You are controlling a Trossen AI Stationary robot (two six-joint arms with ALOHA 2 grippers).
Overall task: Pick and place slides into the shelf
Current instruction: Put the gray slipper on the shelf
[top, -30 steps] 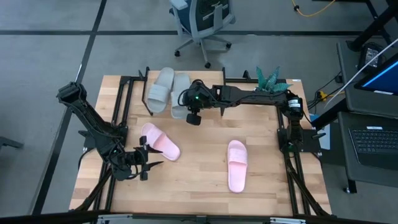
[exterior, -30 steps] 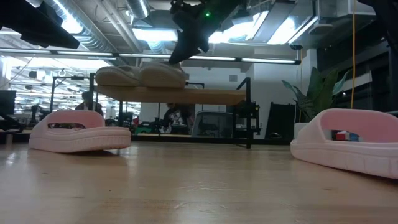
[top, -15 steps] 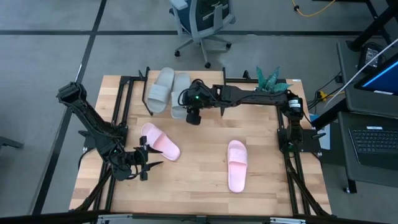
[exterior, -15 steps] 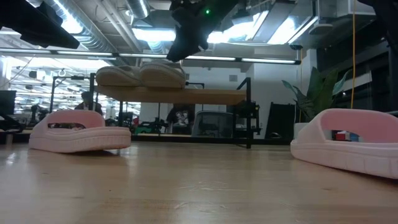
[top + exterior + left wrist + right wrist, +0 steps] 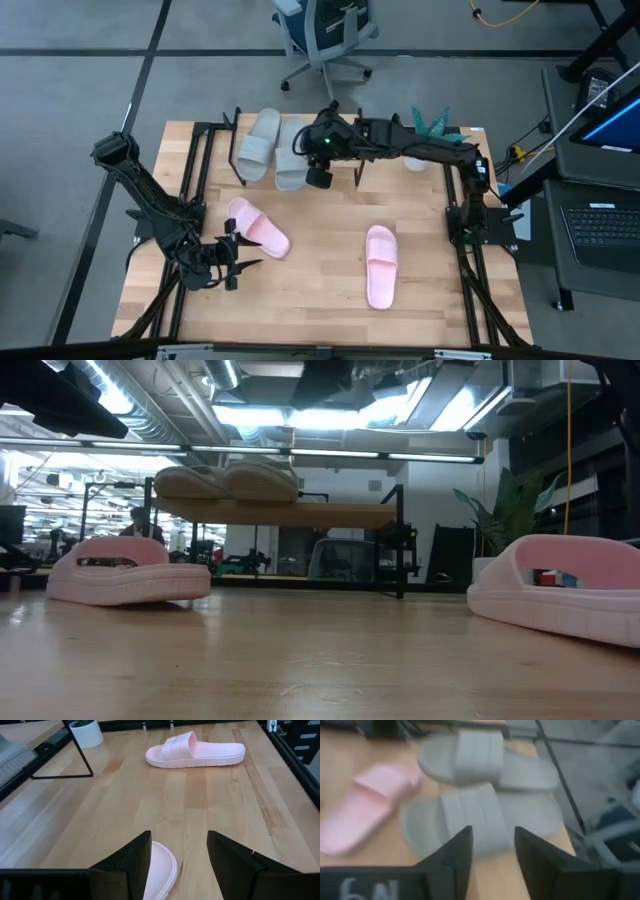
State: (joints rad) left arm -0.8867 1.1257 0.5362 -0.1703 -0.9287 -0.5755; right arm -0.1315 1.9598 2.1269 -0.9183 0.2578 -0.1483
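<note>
right end effector (image 5: 320, 177) hangs above the front edge of the shelf (image 5: 345, 150) near the far edge of the desk (image 5: 320, 270), just beside the nearer of two grey-green slides (image 5: 291, 153) that lie side by side on the shelf's left end, both with their long axes running front to back; its fingers (image 5: 455, 855) stand parted and nothing sits between them, so it holds nothing. two pink slides are not yet on the shelf. one pink slide (image 5: 380, 265) lies on the right half of the desk toward the near edge, long axis running roughly from far edge to near edge, and it sits toward the near edge and to the right of the right end effector, well apart from it, with no object between them. the other pink slide (image 5: 258, 228) lies on the left half of the desk, long axis diagonal, with one end touching or just beside the left end effector (image 5: 232, 260), which waits over the left part of the desk with fingers wide apart and nothing gripped. judgement: the right-half slide suits the right arm, the diagonal slide the left arm.
</note>
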